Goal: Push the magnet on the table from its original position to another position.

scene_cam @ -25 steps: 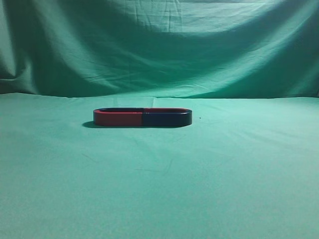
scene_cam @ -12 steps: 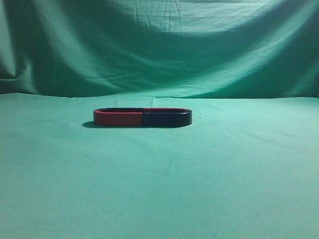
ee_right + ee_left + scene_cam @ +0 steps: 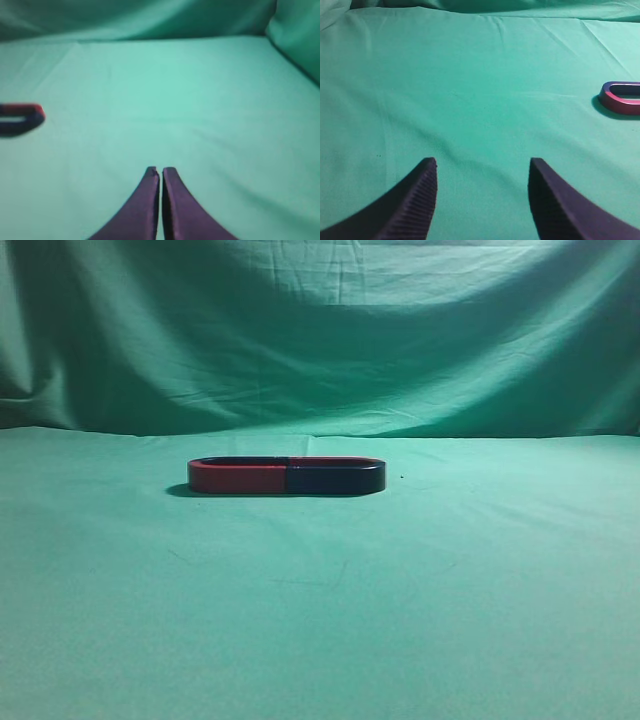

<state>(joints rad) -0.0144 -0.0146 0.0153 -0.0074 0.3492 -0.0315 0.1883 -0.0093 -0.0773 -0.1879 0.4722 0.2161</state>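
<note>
Nothing moved — wrinkled green table (image 3: 320, 620), backdrop (image 3: 320, 330).

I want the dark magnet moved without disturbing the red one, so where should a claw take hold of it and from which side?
Take the dark magnet at its rounded right end, coming from the right, probably with the right claw. It lies flat, its left end butted against the red magnet, so only that curve is free.

Left pincer (image 3: 482, 167): ribbed dark fingers (image 3: 417, 200) spread wide apart, nothing between them, hovering low over the bench (image 3: 470, 90). Right pincer (image 3: 160, 172): dark fingers (image 3: 140, 210) pressed together, only a thin slit between, empty, tips pointing toward the far side. Neither arm visible in exterior view.
</note>
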